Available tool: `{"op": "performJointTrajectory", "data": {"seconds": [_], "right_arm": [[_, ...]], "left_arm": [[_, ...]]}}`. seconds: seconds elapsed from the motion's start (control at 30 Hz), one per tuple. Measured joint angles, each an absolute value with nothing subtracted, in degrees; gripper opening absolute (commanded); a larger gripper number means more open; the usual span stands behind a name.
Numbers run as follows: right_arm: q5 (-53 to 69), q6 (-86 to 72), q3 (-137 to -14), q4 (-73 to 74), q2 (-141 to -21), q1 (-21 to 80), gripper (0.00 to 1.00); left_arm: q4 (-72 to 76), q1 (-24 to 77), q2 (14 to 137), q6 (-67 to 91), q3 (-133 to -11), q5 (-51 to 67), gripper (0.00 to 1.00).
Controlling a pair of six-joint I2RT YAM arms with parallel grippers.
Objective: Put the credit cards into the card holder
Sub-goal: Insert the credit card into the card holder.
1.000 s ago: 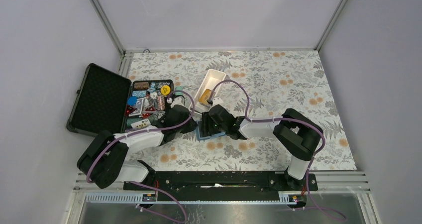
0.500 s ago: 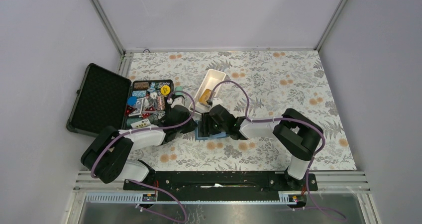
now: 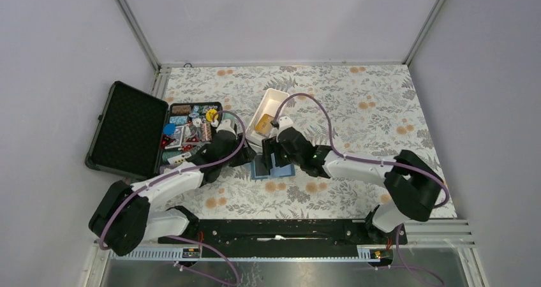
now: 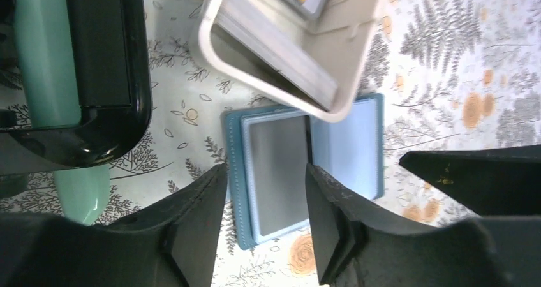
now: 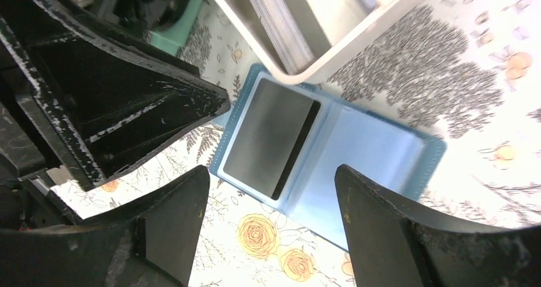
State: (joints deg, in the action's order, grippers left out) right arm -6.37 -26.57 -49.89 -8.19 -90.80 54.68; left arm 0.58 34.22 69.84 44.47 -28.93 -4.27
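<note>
Left arm (image 3: 172, 175) and right arm (image 3: 357, 167) are stretching inward, left gripper (image 4: 265, 172) and right gripper (image 5: 273, 172) hovering over the open card holder (image 5: 383, 153) on the desk (image 3: 357, 108), jaws parted, empty. 1 dark card (image 5: 271, 137) is lying, apparently sleeved, on its left page.

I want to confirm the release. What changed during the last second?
The left gripper and right gripper opened and backed off the card holder, leaving the dark card on its page. The card holder and the golden card in the white tray stayed put.
</note>
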Motion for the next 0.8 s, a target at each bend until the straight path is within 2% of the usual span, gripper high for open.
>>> {"op": "performJointTrajectory", "data": {"seconds": [0.13, 0.2, 0.27, 0.6, 0.8], "right_arm": [[-4.4, -23.7, -50.0, -5.8, -86.1, 52.0, 0.8], [-1.3, -22.5, -50.8, -4.5, -85.0, 49.3, 0.8], [2.8, -21.0, -52.7, -2.9, -85.1, 46.3, 0.82], [16.6, -13.7, -67.0, 1.9, -95.3, 42.6, 0.79], [17.6, -10.2, -75.5, 5.5, -105.8, 42.4, 0.77]], "left_arm": [[-3.4, 34.1, 65.6, 43.1, -31.6, -4.3, 0.69], [-5.8, 33.6, 63.8, 42.2, -33.6, -4.1, 0.8], [-8.5, 32.5, 62.7, 41.3, -36.1, -3.7, 0.86], [-23.6, 20.2, 61.2, 34.7, -44.3, 4.3, 0.98], [-34.0, 15.9, 59.8, 27.2, -55.0, 5.4, 0.99]]}}
